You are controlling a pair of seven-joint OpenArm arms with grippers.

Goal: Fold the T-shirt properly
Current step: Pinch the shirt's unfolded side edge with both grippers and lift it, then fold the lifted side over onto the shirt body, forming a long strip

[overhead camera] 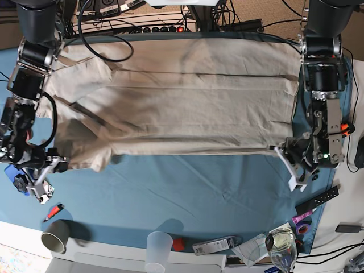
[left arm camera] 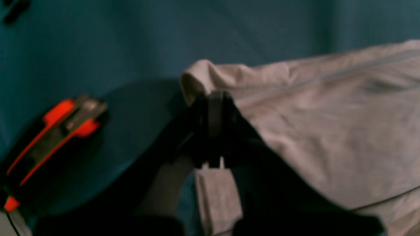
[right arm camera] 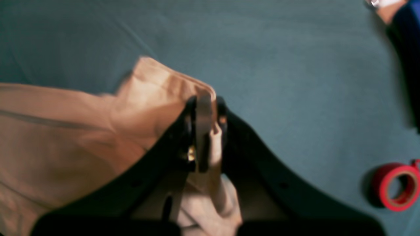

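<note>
At the near edge of the counter (overhead camera: 187, 199), covered in a blue cloth, stand a grey paper cup (overhead camera: 54, 238) at the left, a clear plastic cup (overhead camera: 158, 247) nearer the middle and a clear stemmed glass (overhead camera: 282, 244) at the right. A flat silver packet (overhead camera: 216, 245) lies between the last two, and a black remote control (overhead camera: 318, 199) lies toward the near right corner. The right wrist view also shows a roll of red tape (right arm camera: 397, 186) lying on the cloth, well apart from the fabric.

Farther back, the large plain beige cotton T-shirt (overhead camera: 176, 108) lies spread flat across the middle and far part of the counter, its sleeve and collar end toward the scene's left and its hem toward the scene's right.

The left gripper (left arm camera: 215, 98), at the scene's right, has its black jaws clamped tight on a corner of the T-shirt's hem, the fabric bunched and lifted at the pinch. The right gripper (right arm camera: 206, 102), at the scene's left, is likewise closed tight on a fold of the T-shirt near the near-left corner, with cloth pulled up between its jaws.

Beyond the far edge of the T-shirt runs a tangle of black cables (overhead camera: 148, 17).
</note>
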